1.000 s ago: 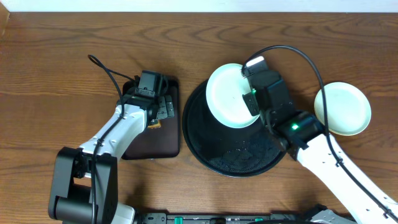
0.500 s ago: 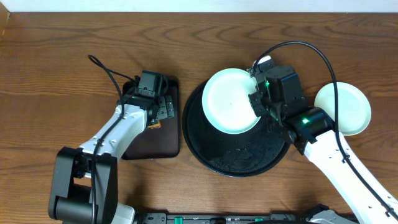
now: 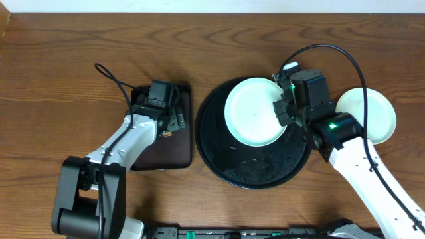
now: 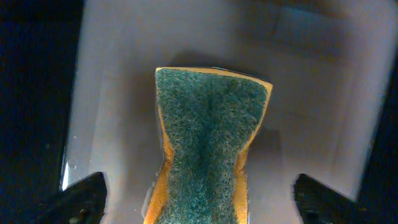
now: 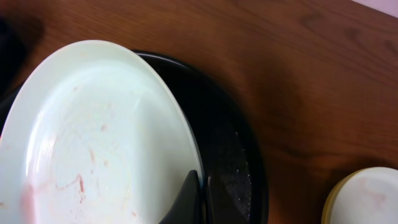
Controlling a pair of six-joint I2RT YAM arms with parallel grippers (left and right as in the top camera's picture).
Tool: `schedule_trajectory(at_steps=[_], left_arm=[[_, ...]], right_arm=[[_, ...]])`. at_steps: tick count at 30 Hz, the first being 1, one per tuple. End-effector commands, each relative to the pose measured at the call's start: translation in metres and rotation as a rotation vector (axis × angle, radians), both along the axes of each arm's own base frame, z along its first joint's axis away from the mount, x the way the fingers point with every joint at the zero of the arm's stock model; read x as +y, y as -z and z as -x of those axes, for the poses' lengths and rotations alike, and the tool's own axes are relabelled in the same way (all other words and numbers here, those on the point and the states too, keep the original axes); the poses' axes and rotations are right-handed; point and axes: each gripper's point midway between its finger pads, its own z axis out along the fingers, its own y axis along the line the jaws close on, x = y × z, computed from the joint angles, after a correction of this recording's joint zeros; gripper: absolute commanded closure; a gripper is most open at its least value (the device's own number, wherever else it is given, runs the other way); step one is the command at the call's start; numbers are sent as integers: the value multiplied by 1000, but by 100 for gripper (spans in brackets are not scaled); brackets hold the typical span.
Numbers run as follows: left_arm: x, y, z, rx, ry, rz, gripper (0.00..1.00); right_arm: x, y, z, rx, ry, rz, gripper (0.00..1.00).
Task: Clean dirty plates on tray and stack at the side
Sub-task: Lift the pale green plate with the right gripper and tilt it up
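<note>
My left arm (image 3: 123, 143) angles up from the near edge, left hand (image 3: 174, 119) pointed down, fingers spread wide. My right arm (image 3: 368, 172) stretches in from the opposite corner, right hand (image 3: 282, 111) pinched tight on the rim of a pale plate (image 3: 249, 116).

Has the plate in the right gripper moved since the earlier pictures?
Yes. The plate overhung the far rim of the black tray; it has come toward the robot, further over the tray.
</note>
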Motion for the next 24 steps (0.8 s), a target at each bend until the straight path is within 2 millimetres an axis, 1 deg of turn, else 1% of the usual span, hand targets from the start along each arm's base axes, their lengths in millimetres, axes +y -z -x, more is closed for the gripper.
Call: schedule_trajectory(at_steps=[1, 3, 6, 7, 8, 9, 10, 11, 13, 14, 16, 17, 19, 21, 22, 24], left_arm=[[4, 3, 2, 7, -16, -10, 0], [4, 3, 2, 7, -16, -10, 0], [4, 3, 2, 7, -16, -10, 0], [4, 3, 2, 7, -16, -10, 0], [4, 3, 2, 7, -16, -10, 0], [4, 3, 2, 7, -16, -10, 0], [4, 3, 2, 7, -16, -10, 0], [4, 3, 2, 7, -16, -10, 0], [4, 3, 2, 7, -16, -10, 0], [4, 3, 2, 7, -16, -10, 0], [4, 3, 2, 7, -16, -10, 0], [4, 3, 2, 7, -16, -10, 0], [4, 3, 2, 7, -16, -10, 0], [4, 3, 2, 7, -16, -10, 0], [4, 3, 2, 7, -16, -10, 1], [4, 3, 2, 7, -16, -10, 0]], right_arm=[[-5, -6, -6, -4, 34, -40, 99], [1, -5, -3, 11, 6, -68, 99], [-10, -3, -3, 26, 115, -90, 99], [-4, -2, -4, 33, 111, -123, 99], [-3, -2, -3, 28, 86, -98, 99], [-12, -2, -5, 13, 113, -45, 99], [-28, -2, -6, -3, 203, -2, 99], [-39, -4, -7, -20, 267, 24, 99], [-50, -8, -9, -49, 284, 95, 99], [-60, -12, -11, -74, 325, 133, 99], [-74, -23, -13, -129, 406, 171, 99], [-79, -40, -19, -206, 446, 171, 99], [-74, -58, -22, -268, 409, 200, 99], [-64, -80, -20, -340, 356, 271, 99], [-60, -93, -15, -385, 347, 325, 99], [-53, -113, -3, -451, 356, 427, 99]])
